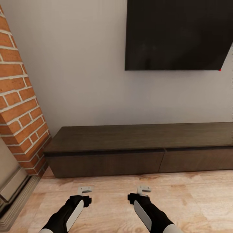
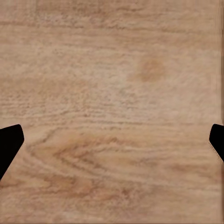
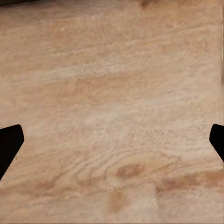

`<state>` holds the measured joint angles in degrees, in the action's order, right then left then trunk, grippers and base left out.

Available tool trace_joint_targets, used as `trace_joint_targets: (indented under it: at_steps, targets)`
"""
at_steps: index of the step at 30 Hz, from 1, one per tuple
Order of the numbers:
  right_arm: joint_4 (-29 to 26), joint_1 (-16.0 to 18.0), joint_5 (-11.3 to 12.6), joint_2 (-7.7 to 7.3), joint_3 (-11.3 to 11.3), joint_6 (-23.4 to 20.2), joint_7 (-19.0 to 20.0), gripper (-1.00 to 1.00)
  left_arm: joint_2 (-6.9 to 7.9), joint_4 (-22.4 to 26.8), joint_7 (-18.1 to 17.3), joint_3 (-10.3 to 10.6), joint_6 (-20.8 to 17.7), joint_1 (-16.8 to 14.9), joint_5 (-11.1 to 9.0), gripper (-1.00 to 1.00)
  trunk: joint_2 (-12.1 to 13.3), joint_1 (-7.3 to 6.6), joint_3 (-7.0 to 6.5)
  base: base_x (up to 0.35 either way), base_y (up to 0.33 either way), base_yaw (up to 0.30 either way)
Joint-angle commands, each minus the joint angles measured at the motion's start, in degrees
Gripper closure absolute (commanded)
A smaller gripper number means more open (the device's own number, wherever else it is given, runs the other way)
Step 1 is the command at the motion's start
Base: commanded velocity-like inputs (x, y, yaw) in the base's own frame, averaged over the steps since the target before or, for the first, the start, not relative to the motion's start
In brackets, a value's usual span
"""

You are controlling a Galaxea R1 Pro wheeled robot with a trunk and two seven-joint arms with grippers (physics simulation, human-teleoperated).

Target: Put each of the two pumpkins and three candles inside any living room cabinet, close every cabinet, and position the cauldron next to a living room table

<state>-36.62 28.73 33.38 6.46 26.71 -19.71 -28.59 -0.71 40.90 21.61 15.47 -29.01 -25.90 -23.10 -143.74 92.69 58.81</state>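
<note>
Wood floor [image 1: 129, 194], closed cabinet [image 1: 136, 155] against the wall.
Left end effector [image 1: 84, 190] and right end effector [image 1: 143, 189] both released, empty.

From head height we look forward and down at the long low cabinet [image 1: 139, 152] against the wall, television [image 1: 178, 34] above it. Our two wrist cameras face straight down, close over the pale wood floor [image 2: 112, 93], the same boards that run along the head view's foreground.

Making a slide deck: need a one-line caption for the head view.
Both open grippers, left and right, hang above wooden floor before the closed cabinet.
</note>
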Motion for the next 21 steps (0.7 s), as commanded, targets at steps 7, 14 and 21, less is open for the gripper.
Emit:
trace_joint_targets:
  at_steps: [7,14,21]
  targets:
    - [0.18,-0.16,0.33,-0.04,0.45,2.50,-0.56,-1.00,-0.06,-2.56,0.45,0.17,0.08,-0.03,-0.30,-1.00,0.07,-0.19,-1.50,0.000,0.000,0.000]
    - [0.31,-0.16,0.45,-0.04,0.45,2.63,-0.47,-1.00,-0.08,-2.74,0.45,0.17,0.09,-0.03,-0.33,-1.00,0.17,-0.37,-3.05,0.000,0.000,0.000]
    - [0.39,-0.17,0.46,-0.04,0.48,2.85,-0.50,-1.00,-0.12,-2.81,0.45,0.17,0.19,-0.03,-0.44,-1.00,0.26,-0.55,-4.60,0.000,0.000,0.000]
